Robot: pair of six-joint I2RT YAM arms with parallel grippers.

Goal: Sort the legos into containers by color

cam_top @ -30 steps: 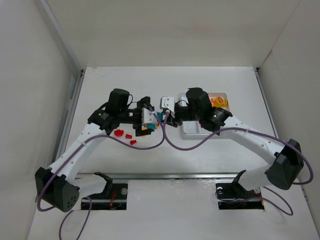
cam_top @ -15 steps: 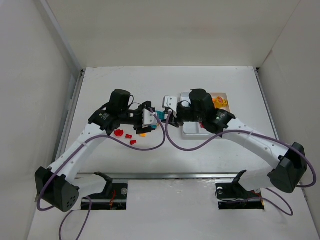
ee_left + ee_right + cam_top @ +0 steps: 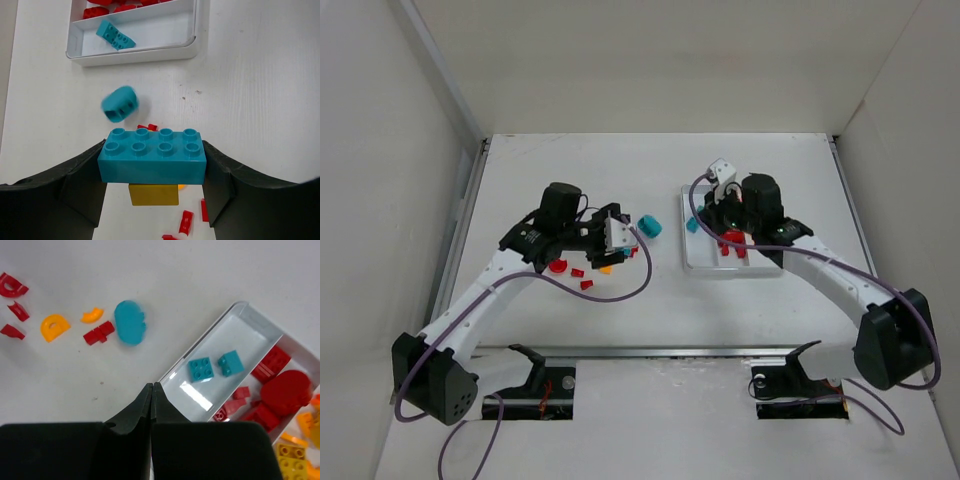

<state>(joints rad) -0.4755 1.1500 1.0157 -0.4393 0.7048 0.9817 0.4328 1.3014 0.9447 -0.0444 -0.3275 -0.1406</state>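
Note:
My left gripper (image 3: 617,237) is shut on a teal 2x4 brick (image 3: 152,155) with a yellow brick (image 3: 154,194) stuck under it, held above the table left of the white tray (image 3: 712,268). A teal rounded piece (image 3: 649,225) lies loose between the gripper and the tray; it looks blurred in the left wrist view (image 3: 120,103). My right gripper (image 3: 151,386) is shut and empty, above the tray's left rim (image 3: 200,352). The left compartment holds two teal bricks (image 3: 201,368). The middle compartment holds red legos (image 3: 280,390) and the right one yellow legos (image 3: 295,455).
Loose red pieces (image 3: 558,266) and an orange piece (image 3: 606,268) lie on the table under and left of my left gripper. In the right wrist view more show: red bits (image 3: 99,333) and orange arches (image 3: 54,326). White walls enclose the table.
My right gripper has pulled away from the left gripper and moved right, over the tray. The teal rounded piece now lies on the table between them. The left gripper has barely moved.

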